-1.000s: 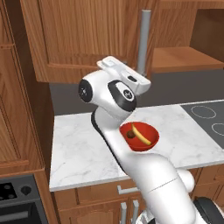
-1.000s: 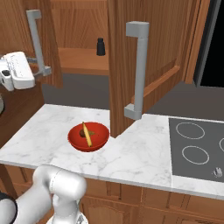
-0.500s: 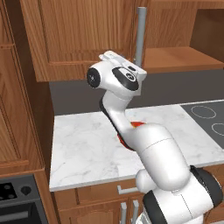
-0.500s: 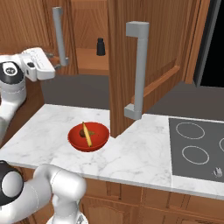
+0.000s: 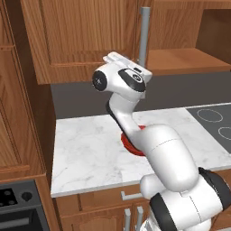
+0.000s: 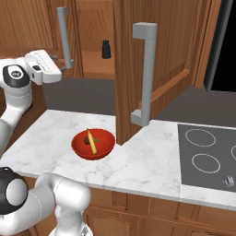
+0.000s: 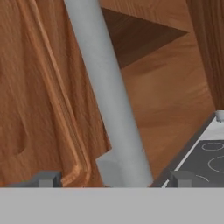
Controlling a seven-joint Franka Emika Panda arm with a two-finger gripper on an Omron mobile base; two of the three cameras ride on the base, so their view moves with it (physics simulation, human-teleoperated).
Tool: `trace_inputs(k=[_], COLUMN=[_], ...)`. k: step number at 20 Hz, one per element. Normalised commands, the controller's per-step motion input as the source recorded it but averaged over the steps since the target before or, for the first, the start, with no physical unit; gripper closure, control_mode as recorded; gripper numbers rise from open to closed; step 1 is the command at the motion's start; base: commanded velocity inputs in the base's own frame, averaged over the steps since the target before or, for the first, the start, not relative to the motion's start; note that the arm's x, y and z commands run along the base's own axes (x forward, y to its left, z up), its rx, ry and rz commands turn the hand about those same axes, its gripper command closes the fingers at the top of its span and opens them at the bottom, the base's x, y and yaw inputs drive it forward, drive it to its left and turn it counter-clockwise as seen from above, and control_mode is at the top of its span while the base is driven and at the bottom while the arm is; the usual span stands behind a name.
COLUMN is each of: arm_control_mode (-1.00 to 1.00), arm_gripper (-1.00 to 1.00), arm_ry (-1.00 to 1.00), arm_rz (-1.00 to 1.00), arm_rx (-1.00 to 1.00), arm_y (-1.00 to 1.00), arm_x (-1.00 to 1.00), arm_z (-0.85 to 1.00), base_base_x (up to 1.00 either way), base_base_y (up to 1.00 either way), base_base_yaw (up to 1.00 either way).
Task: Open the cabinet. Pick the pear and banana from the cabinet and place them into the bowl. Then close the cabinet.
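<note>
Left base view: gripper (image 5: 135,67) sat by the cabinet's (image 5: 81,40) left door handle (image 5: 144,36), prob to shut it. Right base view: banana (image 6: 92,141) & pear (image 6: 87,139) lay in the bowl (image 6: 93,144) nr counter (image 6: 138,161) front-left; right door ajar. Hand view: fingers (image 7: 48,179) spread wide, straddling the bar, not gripping.

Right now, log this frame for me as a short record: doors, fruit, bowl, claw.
cabinet: left door shut, right door stands open
left door handle: grey bar, between the claw's tips
claw: open, at the left door's handle, not clamped
bowl: red, on the marble counter
banana: in the bowl
pear: in the bowl, beside the banana
black bottle: upright on the cabinet shelf
stage: fruit placed, right door not yet closed
</note>
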Motion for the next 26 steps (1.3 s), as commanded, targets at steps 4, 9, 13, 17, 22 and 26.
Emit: trace_inputs(k=[4, 9, 13, 17, 22, 26], arm_control_mode=[-1.0, -1.0, -1.0, -1.0, -1.0, -1.0], arm_gripper=[-1.0, -1.0, -1.0, -1.0, -1.0, -1.0], arm_ry=[0.0, 0.0, 0.16, 0.26, 0.23, 0.11], arm_rz=[0.0, 0.05, 0.08, 0.12, 0.09, 0.09], arm_rx=[0.0, 0.0, 0.0, 0.0, 0.0, 0.0], arm_y=[0.0, 0.0, -0.32, -0.62, -0.68, -0.6], arm_x=[-0.94, -1.0, -1.0, -1.0, -1.0, -1.0], arm_z=[0.58, 0.16, -0.01, -0.17, -0.04, 0.0], base_base_x=[0.0, 0.0, 0.0, 0.0, 0.0, 0.0], base_base_y=[0.0, 0.0, 0.0, 0.0, 0.0, 0.0], base_base_yaw=[0.0, 0.0, 0.0, 0.0, 0.0, 0.0])
